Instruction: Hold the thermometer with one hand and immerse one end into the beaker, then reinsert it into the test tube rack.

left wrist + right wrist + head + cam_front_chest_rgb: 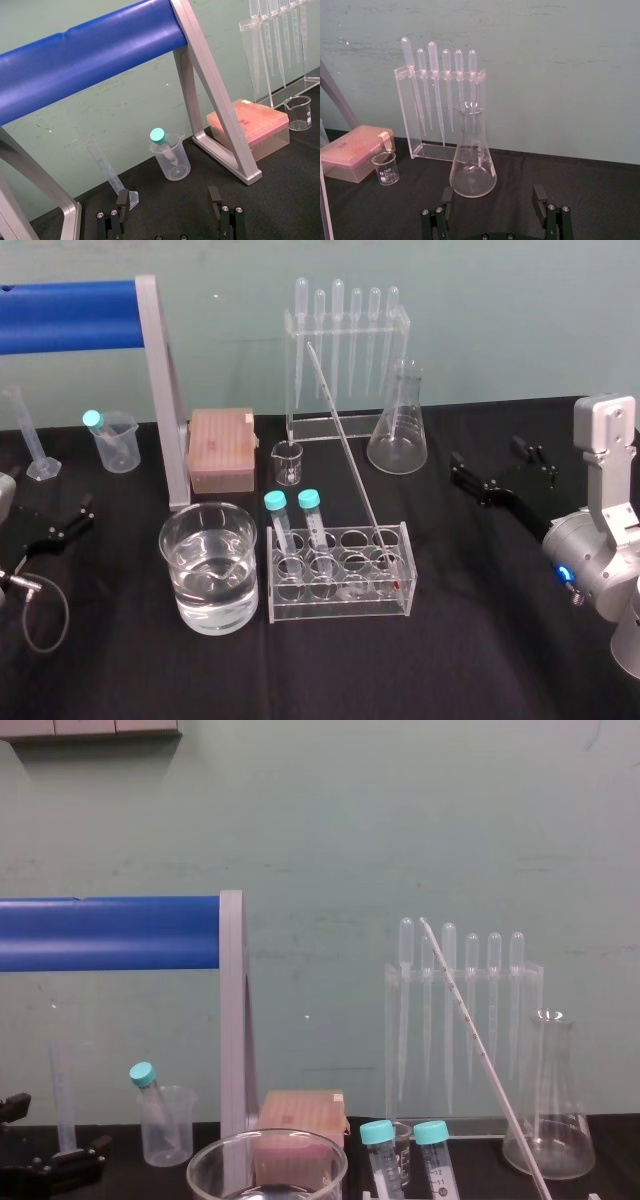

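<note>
Right end effector (493, 196) hangs released, well right of the rack (340, 610) holding the leaning thermometer (350, 462); left end effector (168, 200) idles released. Pinching that slanted glass off-centre, I could snap it.

At the left, a thick blue cylindrical bar (65, 315) sits on a silver metal frame (165, 390). By the frame's foot is a pink plastic tip box (221, 448), then a small clear glass beaker (288, 462). Behind these, six clear bulb-topped pipettes (337, 330) hang in an acrylic stand (315, 428), with a clear conical flask (397, 430) beside it. Far left, a cloudy plastic beaker (118, 445) holds a tilted teal-capped tube (95, 421).
</note>
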{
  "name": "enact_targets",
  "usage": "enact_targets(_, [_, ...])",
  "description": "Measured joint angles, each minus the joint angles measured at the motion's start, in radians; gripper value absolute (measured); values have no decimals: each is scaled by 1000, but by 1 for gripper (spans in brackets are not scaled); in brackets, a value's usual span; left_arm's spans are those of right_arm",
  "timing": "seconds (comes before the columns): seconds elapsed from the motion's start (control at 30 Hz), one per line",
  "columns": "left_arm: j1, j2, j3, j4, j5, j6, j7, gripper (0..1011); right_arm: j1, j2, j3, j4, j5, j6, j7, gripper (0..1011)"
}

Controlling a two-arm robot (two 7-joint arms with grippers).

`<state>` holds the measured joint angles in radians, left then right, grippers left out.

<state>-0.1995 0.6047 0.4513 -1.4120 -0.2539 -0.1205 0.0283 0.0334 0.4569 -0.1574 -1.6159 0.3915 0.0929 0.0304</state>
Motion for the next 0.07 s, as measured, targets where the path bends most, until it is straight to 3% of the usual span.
enact_targets(0.07, [0,0,0,0,0,0,0,1008,0,0,0,0,-1,0,-1,1003])
